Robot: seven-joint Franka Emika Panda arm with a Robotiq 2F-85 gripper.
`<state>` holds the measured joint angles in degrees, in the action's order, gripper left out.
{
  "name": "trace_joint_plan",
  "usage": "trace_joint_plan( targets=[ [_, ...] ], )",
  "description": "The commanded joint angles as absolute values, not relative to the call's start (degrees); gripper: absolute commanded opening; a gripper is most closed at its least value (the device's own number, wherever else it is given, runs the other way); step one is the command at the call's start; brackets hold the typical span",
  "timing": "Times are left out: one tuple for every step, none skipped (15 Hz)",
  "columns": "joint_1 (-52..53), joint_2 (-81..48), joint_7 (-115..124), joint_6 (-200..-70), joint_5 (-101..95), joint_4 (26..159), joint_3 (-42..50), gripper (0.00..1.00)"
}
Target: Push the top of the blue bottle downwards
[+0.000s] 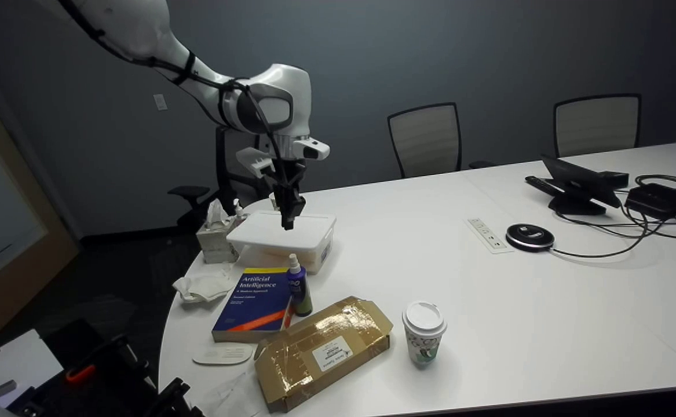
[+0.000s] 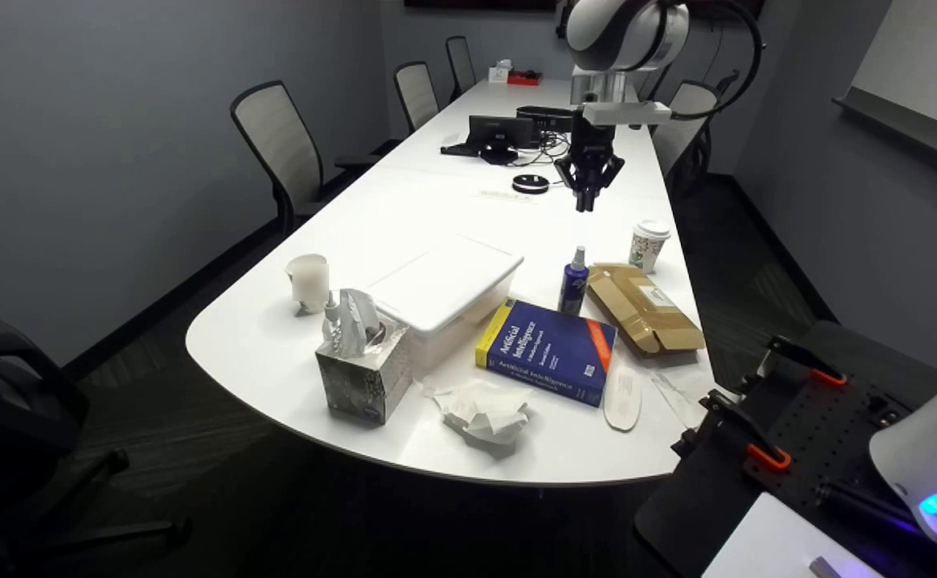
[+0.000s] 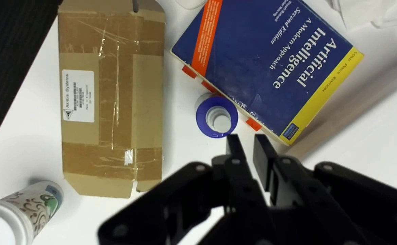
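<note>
The blue bottle (image 1: 299,289) stands upright beside the book, with a whitish narrow top. It also shows in an exterior view (image 2: 573,287) and from above in the wrist view (image 3: 216,117). My gripper (image 3: 247,139) is partly open, with a narrow gap between its fingertips and nothing in it. In both exterior views the gripper (image 1: 288,223) hangs in the air above the height of the bottle's top, apart from it (image 2: 585,202). In the wrist view the left fingertip overlaps the near edge of the bottle's outline.
A blue book (image 1: 254,304) lies against one side of the bottle. A flat cardboard box (image 1: 329,347) lies on the other side. A white-lidded paper cup (image 1: 423,333) stands beyond the box. A white-lidded plastic bin (image 2: 444,281) and a tissue box (image 2: 365,377) stand nearby.
</note>
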<state>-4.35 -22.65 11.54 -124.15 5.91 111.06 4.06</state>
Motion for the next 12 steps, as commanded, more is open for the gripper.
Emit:
trace_joint_plan(
  targets=[
    [-3.4,-18.62,12.35,-118.66,4.29,109.82,4.6,0.49],
    [-3.37,-18.07,12.66,-117.83,4.18,109.32,4.65,0.57],
    [-3.51,-17.66,12.14,-116.78,4.37,108.69,4.5,0.64],
    [-3.52,-17.35,12.23,-116.36,4.48,108.3,4.48,0.73],
    [-3.61,-17.32,11.85,-115.65,4.57,107.65,4.41,0.79],
    [-3.66,-17.34,11.51,-115.25,4.54,107.15,4.36,0.86],
    [-3.69,-17.39,11.55,-114.92,4.63,106.73,4.36,0.95],
    [-3.75,-17.54,11.44,-114.76,4.8,106.35,4.32,0.99],
    [-3.78,-17.63,11.29,-114.77,4.85,106.17,4.3,1.0],
    [-3.82,-17.73,11.22,-114.65,4.92,106.0,4.3,1.0],
    [-3.78,-17.76,11.14,-114.71,4.79,105.95,4.29,1.0],
    [-3.69,-17.84,11.32,-114.57,4.61,105.8,4.3,1.0]
  ],
)
